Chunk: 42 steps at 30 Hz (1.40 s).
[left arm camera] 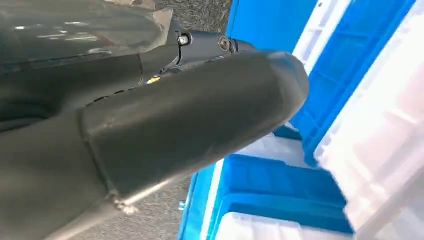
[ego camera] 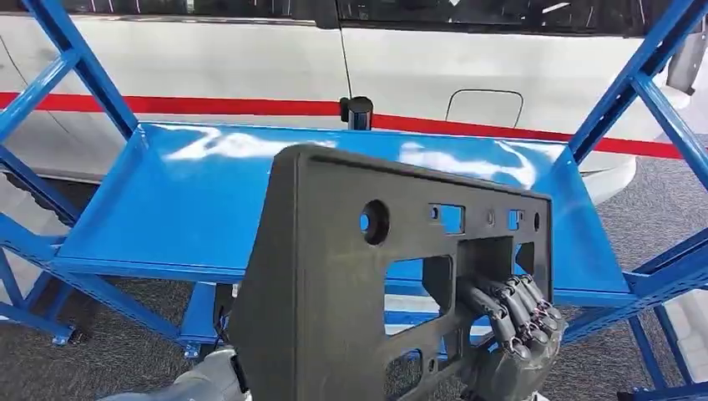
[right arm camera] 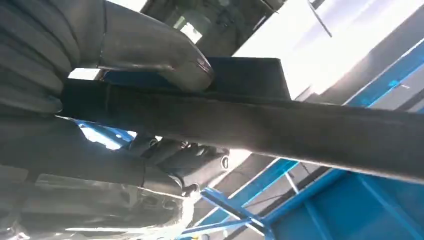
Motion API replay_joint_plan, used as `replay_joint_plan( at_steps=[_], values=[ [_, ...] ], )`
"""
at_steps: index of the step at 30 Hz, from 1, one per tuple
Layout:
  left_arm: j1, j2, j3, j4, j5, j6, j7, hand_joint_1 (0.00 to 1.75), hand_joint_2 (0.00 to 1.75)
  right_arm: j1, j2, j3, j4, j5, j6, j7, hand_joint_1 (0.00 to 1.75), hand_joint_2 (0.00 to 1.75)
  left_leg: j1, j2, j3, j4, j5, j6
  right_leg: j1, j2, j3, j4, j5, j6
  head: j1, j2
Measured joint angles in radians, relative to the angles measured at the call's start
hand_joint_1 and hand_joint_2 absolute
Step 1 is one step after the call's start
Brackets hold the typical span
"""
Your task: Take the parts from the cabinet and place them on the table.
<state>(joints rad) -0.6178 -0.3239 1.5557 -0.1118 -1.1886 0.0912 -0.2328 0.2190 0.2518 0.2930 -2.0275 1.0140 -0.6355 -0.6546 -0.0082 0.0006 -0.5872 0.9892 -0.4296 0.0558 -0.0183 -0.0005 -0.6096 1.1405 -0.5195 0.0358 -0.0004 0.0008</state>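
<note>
A large black plastic part [ego camera: 334,276] with several holes and cut-outs stands upright in front of me, low in the head view. My right hand [ego camera: 513,326] grips it at its lower right, its dark fingers curled through a cut-out. In the right wrist view the thumb [right arm camera: 150,45] lies on one side of the part's bar [right arm camera: 275,130] and the fingers [right arm camera: 185,157] wrap the other. My left arm [ego camera: 200,380] comes in behind the part's lower left edge, and the hand is hidden there. The left wrist view shows my left hand's thick thumb [left arm camera: 200,115] close up, without showing what it holds.
A glossy blue shelf [ego camera: 167,209] spans the view just beyond the part, between slanted blue frame struts [ego camera: 75,58] on both sides. A short black post [ego camera: 357,111] stands at its far edge. Behind is a white vehicle body [ego camera: 209,58] behind a red barrier belt strung from the post. Blue-and-white bins [left arm camera: 280,185] lie near my left hand.
</note>
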Motion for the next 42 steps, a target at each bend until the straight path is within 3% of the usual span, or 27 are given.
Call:
replay_joint_plan(
  at_steps=[1, 2, 6, 7, 9, 11, 12, 14, 16, 17, 18, 20, 22, 23, 24, 26, 27, 28, 29, 31, 32, 33, 36, 37, 39, 40, 42],
  values=[
    [0.003, 0.000, 0.000, 0.000, 0.008, 0.000, -0.013, 0.00, 0.00, 0.001, -0.002, 0.001, 0.000, 0.000, 0.000, 0.007, 1.75, 1.75, -0.001, 0.000, 0.000, 0.003, 0.000, -0.001, 0.000, 0.000, 0.055, -0.095, 0.027, 0.001, 0.000, 0.000],
    [0.007, 0.000, 0.000, 0.000, 0.011, 0.000, -0.023, 0.00, 0.00, 0.003, -0.003, 0.003, 0.000, 0.002, 0.000, 0.015, 1.75, 1.75, -0.003, 0.000, -0.003, 0.007, 0.000, -0.003, 0.001, 0.000, 0.069, -0.140, 0.018, -0.009, 0.000, 0.000],
    [0.026, 0.000, 0.000, 0.002, 0.029, -0.008, -0.053, 0.00, 0.00, 0.018, -0.009, 0.006, 0.001, 0.013, 0.000, 0.042, 1.75, 1.75, -0.006, 0.000, -0.010, 0.010, 0.009, -0.023, 0.011, 0.002, 0.069, -0.139, 0.037, -0.023, -0.001, 0.000],
    [0.029, 0.005, 0.000, 0.002, 0.034, -0.010, -0.061, 0.00, 0.00, 0.022, -0.010, 0.008, 0.002, 0.018, 0.000, 0.050, 1.75, 1.75, -0.002, -0.004, -0.017, 0.018, -0.001, -0.028, -0.010, 0.000, 0.071, -0.145, 0.045, -0.032, -0.001, 0.000],
    [0.034, 0.008, 0.000, 0.010, 0.041, -0.015, -0.068, 0.00, 0.00, 0.030, -0.014, 0.013, 0.003, 0.020, 0.000, 0.066, 1.75, 1.75, 0.002, -0.004, -0.040, 0.086, -0.064, -0.044, -0.010, -0.001, 0.067, -0.145, 0.050, -0.039, -0.010, 0.000],
    [0.048, 0.018, 0.000, 0.018, 0.051, -0.017, -0.076, 0.00, 0.00, 0.040, -0.022, 0.019, 0.004, 0.027, 0.000, 0.094, 1.75, 1.75, 0.012, -0.004, -0.111, 0.265, -0.158, -0.059, -0.010, -0.003, 0.059, -0.144, 0.054, -0.044, -0.011, 0.000],
    [0.057, 0.024, 0.000, 0.022, 0.056, -0.017, -0.081, 0.00, 0.00, 0.043, -0.027, 0.021, 0.006, 0.032, 0.000, 0.110, 1.75, 1.75, 0.017, -0.004, -0.133, 0.325, -0.177, -0.064, -0.011, -0.003, 0.054, -0.144, 0.058, -0.042, -0.011, 0.000],
    [0.069, 0.031, 0.000, 0.030, 0.061, -0.017, -0.088, 0.00, 0.00, 0.051, -0.035, 0.024, 0.008, 0.036, 0.000, 0.127, 1.75, 1.75, 0.024, -0.003, -0.104, 0.285, -0.142, -0.067, -0.012, -0.003, 0.050, -0.143, 0.063, -0.040, -0.012, 0.000],
    [0.071, 0.035, 0.000, 0.039, 0.073, -0.014, -0.100, 0.00, 0.00, 0.053, -0.044, 0.031, 0.011, 0.037, 0.000, 0.138, 1.75, 1.75, 0.031, -0.003, -0.002, 0.110, -0.061, -0.069, -0.015, -0.002, 0.050, -0.142, 0.065, -0.036, -0.012, 0.000],
    [0.071, 0.039, 0.000, 0.045, 0.082, -0.011, -0.106, 0.00, 0.00, 0.053, -0.048, 0.036, 0.013, 0.037, 0.000, 0.142, 1.75, 1.75, 0.035, -0.004, 0.042, 0.030, -0.045, -0.068, -0.013, -0.003, 0.049, -0.142, 0.067, -0.032, -0.012, 0.000],
    [0.071, 0.039, 0.000, 0.052, 0.093, -0.009, -0.111, 0.00, 0.00, 0.053, -0.052, 0.041, 0.015, 0.036, 0.000, 0.143, 1.75, 1.75, 0.027, -0.005, 0.049, 0.006, -0.051, -0.067, 0.001, -0.002, 0.042, -0.136, 0.068, -0.025, -0.012, 0.000],
    [0.078, 0.043, 0.000, 0.060, 0.107, -0.006, -0.119, 0.00, 0.00, 0.050, -0.059, 0.053, 0.021, 0.036, 0.000, 0.151, 1.75, 1.75, 0.022, -0.008, 0.035, 0.016, -0.046, -0.054, -0.004, -0.002, 0.036, -0.141, 0.077, -0.011, -0.010, 0.000],
    [0.081, 0.045, 0.000, 0.069, 0.111, -0.006, -0.120, 0.00, 0.00, 0.050, -0.065, 0.061, 0.025, 0.036, 0.000, 0.155, 1.75, 1.75, 0.021, -0.005, 0.031, 0.003, -0.029, -0.029, 0.003, -0.003, 0.029, -0.142, 0.082, 0.006, -0.009, 0.000],
    [0.080, 0.045, 0.000, 0.071, 0.113, -0.006, -0.120, 0.00, 0.00, 0.049, -0.068, 0.061, 0.026, 0.036, 0.000, 0.156, 1.75, 1.75, 0.020, -0.003, 0.028, 0.001, -0.022, -0.021, -0.007, -0.004, 0.014, -0.120, 0.061, 0.003, -0.010, 0.000],
    [0.079, 0.045, 0.000, 0.075, 0.116, -0.006, -0.122, 0.00, 0.00, 0.046, -0.071, 0.063, 0.028, 0.036, 0.000, 0.159, 1.75, 1.75, 0.019, -0.003, 0.021, 0.001, -0.017, -0.013, -0.003, -0.003, -0.008, -0.064, 0.019, -0.007, -0.004, 0.000],
    [0.082, 0.045, 0.000, 0.079, 0.125, -0.005, -0.123, 0.00, 0.00, 0.043, -0.081, 0.069, 0.035, 0.034, 0.000, 0.162, 1.75, 1.75, 0.014, -0.001, 0.007, 0.001, -0.008, -0.002, -0.003, -0.003, -0.071, 0.093, -0.057, -0.018, 0.000, 0.000],
    [0.085, 0.045, 0.000, 0.081, 0.132, -0.005, -0.125, 0.00, 0.00, 0.043, -0.086, 0.072, 0.038, 0.033, 0.000, 0.166, 1.75, 1.75, 0.011, 0.000, -0.001, 0.001, -0.003, 0.001, -0.002, -0.002, -0.095, 0.163, -0.082, -0.017, 0.002, 0.000],
    [0.088, 0.046, 0.000, 0.082, 0.136, -0.004, -0.125, 0.00, 0.00, 0.042, -0.091, 0.076, 0.042, 0.032, 0.000, 0.172, 1.75, 1.75, 0.008, 0.000, -0.006, 0.002, 0.002, 0.001, -0.001, -0.002, -0.093, 0.177, -0.084, -0.012, 0.003, 0.000],
    [0.091, 0.046, 0.000, 0.084, 0.143, -0.004, -0.128, 0.00, 0.00, 0.040, -0.096, 0.081, 0.045, 0.029, 0.000, 0.175, 1.75, 1.75, 0.005, 0.000, -0.011, 0.002, 0.006, 0.001, 0.000, -0.002, -0.067, 0.144, -0.072, -0.007, 0.003, 0.000],
    [0.093, 0.046, 0.000, 0.085, 0.156, -0.005, -0.133, 0.00, 0.00, 0.032, -0.106, 0.092, 0.050, 0.022, 0.000, 0.183, 1.75, 1.75, -0.001, -0.003, -0.016, 0.003, 0.014, -0.001, 0.004, -0.003, 0.049, -0.041, -0.015, 0.000, 0.003, 0.000],
    [0.092, 0.046, 0.000, 0.087, 0.161, -0.005, -0.135, 0.00, 0.00, 0.029, -0.109, 0.097, 0.052, 0.021, 0.000, 0.188, 1.75, 1.75, -0.001, -0.003, -0.017, 0.003, 0.017, -0.004, 0.006, -0.003, 0.095, -0.118, 0.005, -0.004, 0.003, 0.000],
    [0.092, 0.046, 0.000, 0.087, 0.169, -0.005, -0.137, 0.00, 0.00, 0.023, -0.113, 0.105, 0.055, 0.020, 0.000, 0.193, 1.75, 1.75, -0.011, -0.003, -0.021, 0.008, 0.020, -0.009, 0.014, -0.002, 0.102, -0.153, 0.005, -0.012, 0.002, 0.000],
    [0.094, 0.045, 0.000, 0.092, 0.187, -0.002, -0.138, 0.00, 0.00, 0.015, -0.123, 0.123, 0.063, 0.012, 0.000, 0.197, 1.75, 1.75, -0.005, -0.002, -0.024, 0.006, 0.033, -0.024, 0.019, -0.002, 0.101, -0.150, 0.019, -0.026, 0.002, 0.000],
    [0.093, 0.046, 0.000, 0.093, 0.190, -0.002, -0.140, 0.00, 0.00, 0.011, -0.125, 0.127, 0.065, 0.012, 0.000, 0.197, 1.75, 1.75, -0.006, -0.002, -0.029, 0.010, 0.035, -0.028, 0.004, -0.002, 0.093, -0.156, 0.029, -0.034, 0.002, 0.000],
    [0.093, 0.046, 0.000, 0.093, 0.192, 0.001, -0.140, 0.00, 0.00, 0.003, -0.127, 0.138, 0.069, 0.011, 0.000, 0.197, 1.75, 1.75, 0.002, -0.004, -0.053, 0.062, -0.030, -0.042, -0.002, -0.005, 0.090, -0.156, 0.041, -0.048, -0.002, 0.000],
    [0.094, 0.047, 0.000, 0.093, 0.195, 0.001, -0.142, 0.00, 0.00, 0.002, -0.128, 0.139, 0.072, 0.010, 0.000, 0.197, 1.75, 1.75, 0.006, -0.004, -0.085, 0.146, -0.089, -0.051, -0.002, -0.006, 0.081, -0.155, 0.049, -0.054, -0.007, 0.000],
    [0.097, 0.047, 0.000, 0.093, 0.198, 0.001, -0.143, 0.00, 0.00, 0.000, -0.130, 0.142, 0.077, 0.009, 0.000, 0.198, 1.75, 1.75, 0.014, -0.004, -0.142, 0.302, -0.158, -0.064, -0.001, -0.007, 0.062, -0.154, 0.061, -0.054, -0.006, 0.000]
  ],
)
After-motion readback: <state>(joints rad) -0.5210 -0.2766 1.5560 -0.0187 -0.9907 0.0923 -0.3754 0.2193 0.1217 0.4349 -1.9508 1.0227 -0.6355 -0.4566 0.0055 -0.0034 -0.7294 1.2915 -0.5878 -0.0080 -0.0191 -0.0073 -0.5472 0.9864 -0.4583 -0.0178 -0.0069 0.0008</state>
